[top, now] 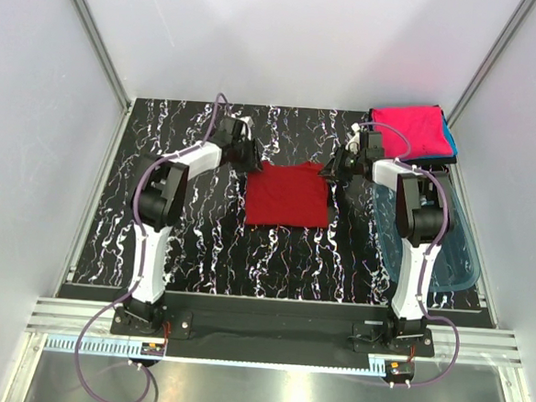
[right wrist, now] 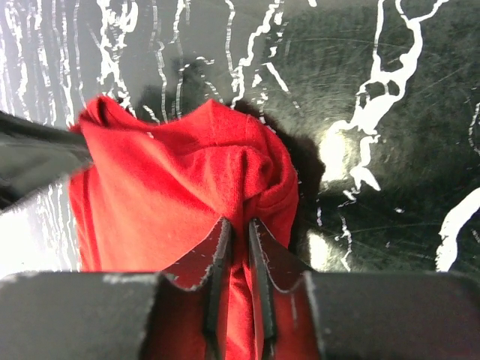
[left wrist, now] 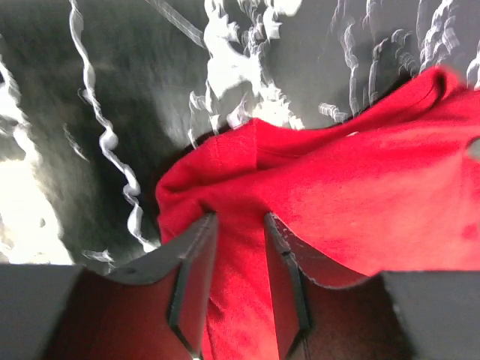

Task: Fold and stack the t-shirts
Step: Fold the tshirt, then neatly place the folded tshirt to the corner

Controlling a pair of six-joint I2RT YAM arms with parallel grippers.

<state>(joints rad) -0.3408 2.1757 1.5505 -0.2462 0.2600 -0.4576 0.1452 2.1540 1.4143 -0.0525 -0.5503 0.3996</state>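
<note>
Fabric at the far right corner of the dark red t-shirt [top: 288,194] on the table [top: 182,241] is pinched between narrowly parted jaws by the right gripper, while the left gripper [left wrist: 239,225] is open over the far left corner.

We count one dark red tee [top: 287,195], one bright pink tee [top: 407,128] and one teal-blue tee [top: 448,133], three in all, on one bench [top: 200,251]. We also count one translucent blue tub [top: 454,260] and two arms, left arm [top: 157,212] and right arm [top: 419,225].
</note>
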